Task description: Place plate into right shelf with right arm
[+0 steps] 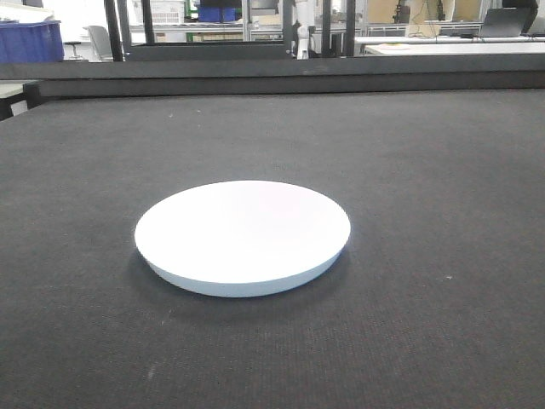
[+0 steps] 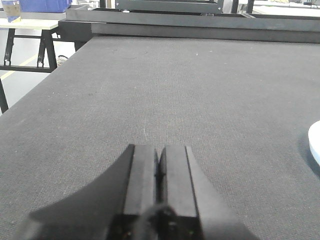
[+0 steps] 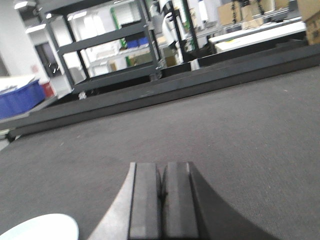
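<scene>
The white round plate [image 1: 243,234] lies flat on the dark grey table [image 1: 443,170], in the middle of the front view. Its edge shows at the right border of the left wrist view [image 2: 315,145] and at the lower left of the right wrist view [image 3: 42,227]. My left gripper [image 2: 159,150] is shut and empty, low over the table, left of the plate. My right gripper [image 3: 161,167] is shut and empty, low over the table, right of the plate. The stainless-steel right shelf with blue bins is out of view.
The table has a raised dark rail [image 1: 281,81] along its far edge. A dark metal rack [image 3: 110,45] and a blue bin [image 3: 20,100] stand beyond the table in the right wrist view. A trestle table [image 2: 30,35] stands off the table's left side.
</scene>
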